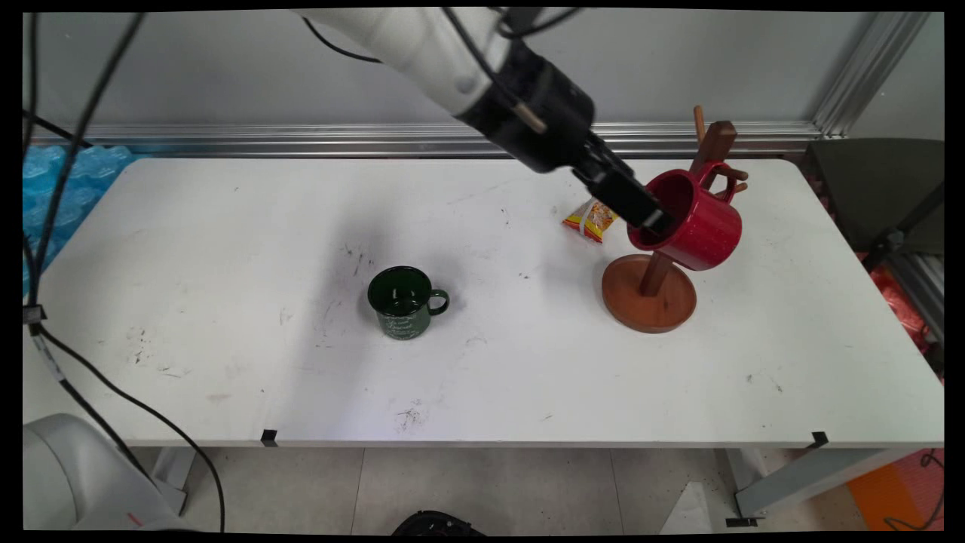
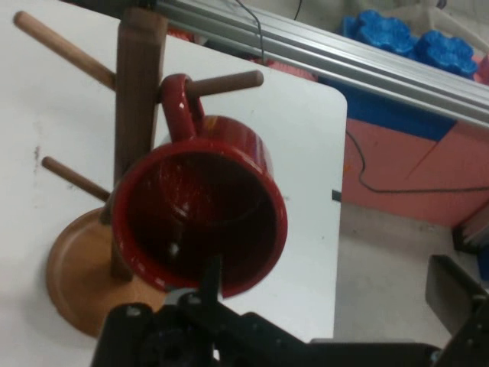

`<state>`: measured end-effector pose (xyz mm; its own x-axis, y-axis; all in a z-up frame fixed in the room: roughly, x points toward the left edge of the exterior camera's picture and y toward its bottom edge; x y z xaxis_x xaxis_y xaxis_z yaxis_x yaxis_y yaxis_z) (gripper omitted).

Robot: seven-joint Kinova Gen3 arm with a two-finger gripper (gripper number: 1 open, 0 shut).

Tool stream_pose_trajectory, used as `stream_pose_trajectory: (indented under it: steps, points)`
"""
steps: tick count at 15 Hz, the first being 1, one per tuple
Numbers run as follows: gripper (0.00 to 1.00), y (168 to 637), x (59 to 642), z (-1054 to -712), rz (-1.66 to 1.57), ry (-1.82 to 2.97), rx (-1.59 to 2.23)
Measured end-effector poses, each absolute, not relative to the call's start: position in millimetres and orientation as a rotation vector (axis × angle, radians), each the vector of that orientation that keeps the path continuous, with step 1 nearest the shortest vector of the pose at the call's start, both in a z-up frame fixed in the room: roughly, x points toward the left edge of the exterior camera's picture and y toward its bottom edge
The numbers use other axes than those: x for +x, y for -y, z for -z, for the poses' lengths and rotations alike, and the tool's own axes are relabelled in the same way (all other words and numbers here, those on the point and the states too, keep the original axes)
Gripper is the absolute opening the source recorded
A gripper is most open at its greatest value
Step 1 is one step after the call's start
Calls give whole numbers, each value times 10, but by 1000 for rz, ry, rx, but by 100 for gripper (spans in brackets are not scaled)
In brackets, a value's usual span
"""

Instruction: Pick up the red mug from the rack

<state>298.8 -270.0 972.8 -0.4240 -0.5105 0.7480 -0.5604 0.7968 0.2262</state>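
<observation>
My gripper [image 1: 654,222] is open at a red mug [image 1: 701,226], with one finger [image 2: 210,277] inside the mug [image 2: 191,206] and the other well clear of it. The mug lies tilted on its side, mouth toward the hand, against a wooden mug tree [image 1: 648,302]. In the hand view its handle [image 2: 177,103] loops over a peg [image 2: 229,79] of the tree's post [image 2: 137,92]. The mug hangs above the tree's round base [image 2: 72,275].
A dark green mug [image 1: 403,302] stands upright mid-table, handle to the right. A yellow and red snack packet [image 1: 590,219] lies just left of the tree. Blue bubble wrap [image 1: 75,181] sits off the table's left end, a dark chair [image 1: 882,196] off its right. Black cables [image 1: 60,188] hang at left.
</observation>
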Motion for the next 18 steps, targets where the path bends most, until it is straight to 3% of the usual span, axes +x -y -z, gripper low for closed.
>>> stream_pose_trajectory:
  steps: [18]
  points:
    - [100, 3090, 2312, -9185, 36, 2015, 994]
